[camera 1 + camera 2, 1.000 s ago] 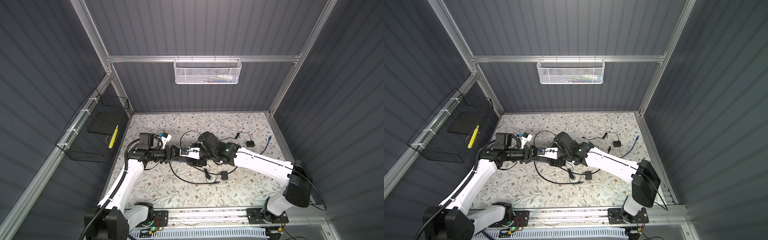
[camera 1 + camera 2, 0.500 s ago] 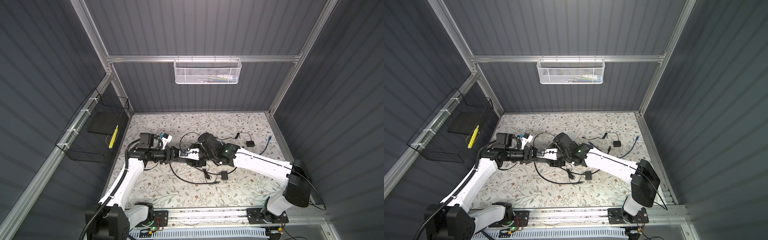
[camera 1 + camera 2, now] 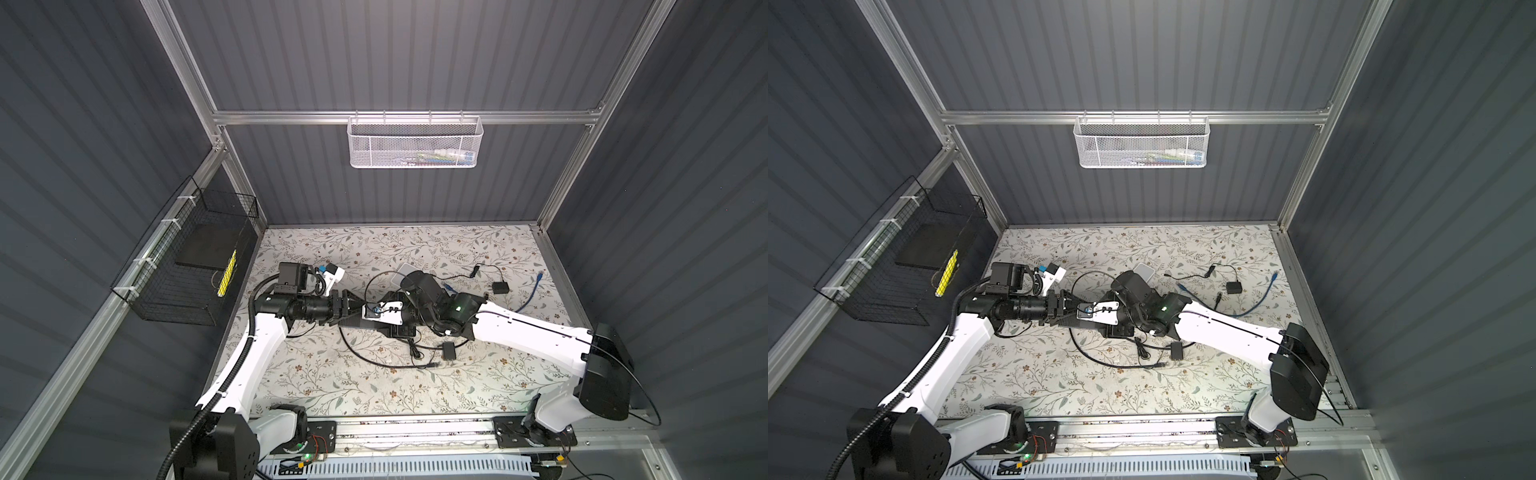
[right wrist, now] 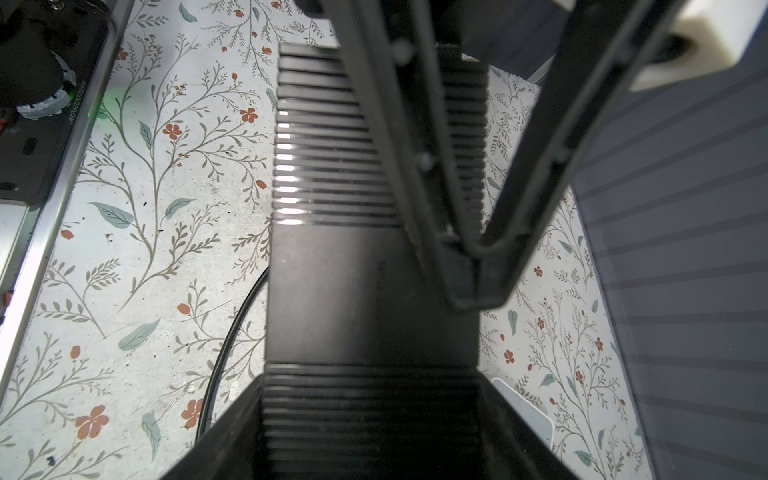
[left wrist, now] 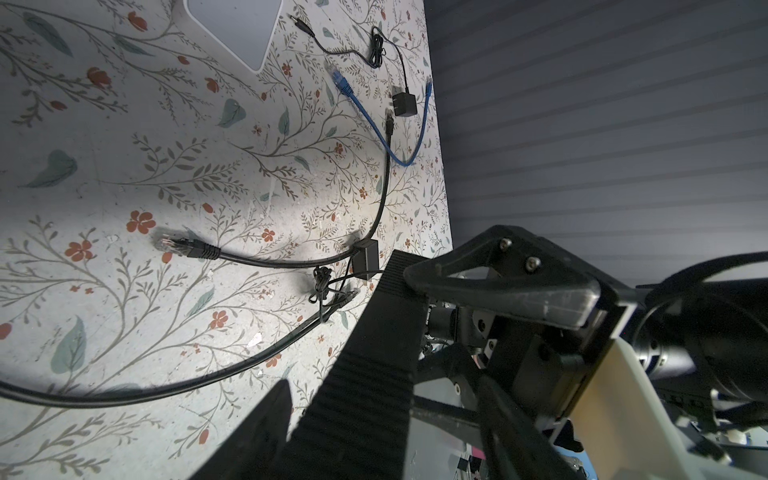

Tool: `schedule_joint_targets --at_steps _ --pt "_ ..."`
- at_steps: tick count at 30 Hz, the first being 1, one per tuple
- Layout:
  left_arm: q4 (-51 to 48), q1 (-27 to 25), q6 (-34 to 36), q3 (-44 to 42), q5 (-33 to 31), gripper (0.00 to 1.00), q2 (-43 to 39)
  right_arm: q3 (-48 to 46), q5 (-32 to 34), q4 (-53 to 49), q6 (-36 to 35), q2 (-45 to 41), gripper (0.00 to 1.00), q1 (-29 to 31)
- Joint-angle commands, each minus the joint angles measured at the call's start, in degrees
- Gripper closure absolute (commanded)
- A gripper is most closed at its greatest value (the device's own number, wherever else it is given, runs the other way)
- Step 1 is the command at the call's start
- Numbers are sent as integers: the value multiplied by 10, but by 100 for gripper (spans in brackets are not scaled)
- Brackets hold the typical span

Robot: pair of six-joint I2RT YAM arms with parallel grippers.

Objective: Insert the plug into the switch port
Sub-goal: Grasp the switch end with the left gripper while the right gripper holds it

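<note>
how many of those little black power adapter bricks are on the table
2. The far adapter sits toward the right rear; the near adapter lies nearer the front, about centre. Others may be hidden from view.

We see a cream table mat (image 3: 365, 386) printed with grey-green sprigs, teal leaves and rust-red flowers. The switch (image 4: 365, 291) is matte black and finely ribbed. One cable (image 5: 343, 85) is bright blue; the plug (image 5: 183, 247) is black with a clear tip. The walls (image 3: 395, 62) are dark grey and striped, the mesh basket (image 3: 415, 145) white, the wire basket (image 3: 183, 299) black, its strip (image 3: 227, 276) yellow.
</note>
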Motion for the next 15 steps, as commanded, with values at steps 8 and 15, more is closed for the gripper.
schedule_joint_targets --at_steps 8,15 --pt "5 2 -1 9 29 36 3 25 -16 24 -7 1 75 4" --pt "14 3 -4 5 37 38 0 50 -22 19 -13 19 75 5"
